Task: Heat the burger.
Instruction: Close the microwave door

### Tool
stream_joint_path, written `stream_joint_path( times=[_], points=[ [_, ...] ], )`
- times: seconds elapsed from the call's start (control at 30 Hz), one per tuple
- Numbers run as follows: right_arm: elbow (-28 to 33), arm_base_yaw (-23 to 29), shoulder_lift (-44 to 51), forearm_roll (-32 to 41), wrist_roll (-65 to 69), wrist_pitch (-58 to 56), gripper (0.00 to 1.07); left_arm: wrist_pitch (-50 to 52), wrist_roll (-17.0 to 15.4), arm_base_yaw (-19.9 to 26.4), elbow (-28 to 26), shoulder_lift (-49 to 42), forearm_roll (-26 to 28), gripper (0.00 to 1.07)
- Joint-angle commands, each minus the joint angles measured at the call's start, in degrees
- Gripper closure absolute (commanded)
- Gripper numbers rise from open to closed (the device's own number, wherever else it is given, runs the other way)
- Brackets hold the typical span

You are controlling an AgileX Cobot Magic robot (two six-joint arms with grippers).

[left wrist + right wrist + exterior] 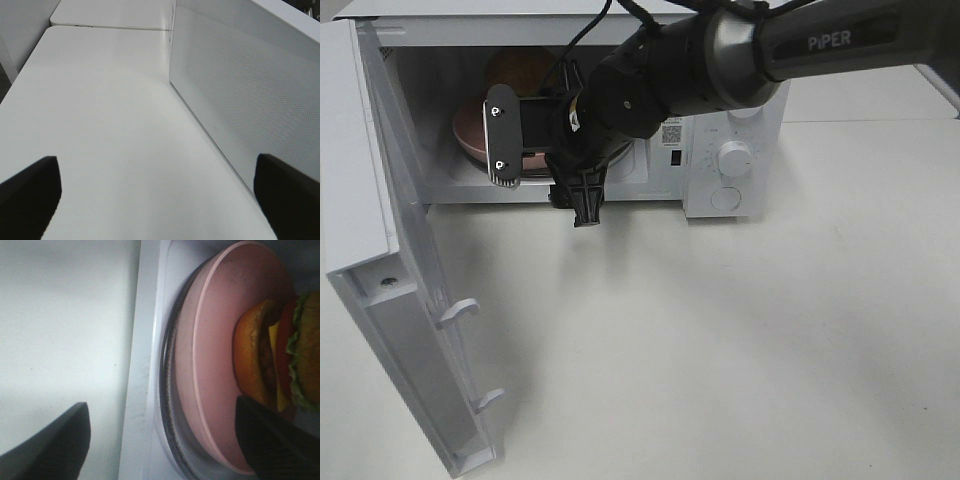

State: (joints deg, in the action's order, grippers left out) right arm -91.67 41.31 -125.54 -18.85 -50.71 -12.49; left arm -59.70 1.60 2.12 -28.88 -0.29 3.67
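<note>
1. Presently catalogued, burger (280,355): found inside the microwave (730,110), upper left of the overhead frame, seated on the pink plate (210,340). Bun, patty, cheese and lettuce are seen stacked intact.
2. Pink plate: carried on the glass turntable (167,390), close to the front sill of the cavity.
3. Right gripper (161,410): held at the cavity mouth with fingers spread wide; nothing is clamped. One finger is seen over the plate's near edge, the other outside over the table (740,340). Whether the plate is touched cannot be told.
4. Left gripper (156,165): fingers parted fully, nothing between them. A white dotted panel (240,100) is faced across bare tabletop. This gripper is not seen in the overhead frame.
5. Door (380,230): swung wide open, lower left of the overhead frame. Dial (734,158): upper centre-right, not yet attended.
6. Stage judged: loading done; withdrawal, door closing and dial setting outstanding.
7. Hazard: the plate could be dragged forward off the turntable if its rim is caught by the inner finger during withdrawal.
8. Hazard: the burger could be toppled by any such jolt.
9. Hazard: the door could be shut on the arm (720,60) or its cable (585,35) if the cavity is not cleared first.
</note>
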Motion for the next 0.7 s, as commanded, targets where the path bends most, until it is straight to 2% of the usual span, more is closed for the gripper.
stream_joint_path(
  times=[0.03,0.17,0.2,0.27,0.37,0.47,0.53,0.6,0.7],
  points=[
    [4.2,0.1,3.7,-1.8,1.1,3.7,0.31,0.2,0.0,0.1,0.1,-1.2,0.1,0.07],
    [7.8,0.1,5.7,-2.1,1.3,5.4,0.31,0.2,0.0,0.1,0.1,-1.2,0.1,0.07],
    [10.7,0.1,7.1,-2.1,1.3,7.0,0.31,0.2,0.0,0.1,0.1,-1.2,0.1,0.07],
    [11.9,0.1,7.9,-2.1,1.3,7.7,0.31,0.2,0.0,0.1,0.1,-1.2,0.1,0.07],
    [17.2,0.1,10.8,-2.1,1.3,10.5,0.31,0.2,0.0,0.1,0.1,-1.2,0.1,0.07],
    [18.6,0.1,11.6,-2.1,1.3,10.9,0.31,0.2,0.0,0.1,0.1,-1.2,0.1,0.07],
    [23.6,0.1,14.7,-2.1,1.8,12.5,0.31,0.2,0.0,0.1,0.1,-1.2,0.1,0.07],
    [24.7,0.1,15.4,-2.1,2.2,13.1,0.31,0.2,0.0,0.1,0.1,-1.2,0.1,0.07],
    [29.7,0.1,18.9,-2.1,5.3,15.2,0.31,0.2,0.0,0.1,0.1,-1.2,0.1,0.07]
  ],
)
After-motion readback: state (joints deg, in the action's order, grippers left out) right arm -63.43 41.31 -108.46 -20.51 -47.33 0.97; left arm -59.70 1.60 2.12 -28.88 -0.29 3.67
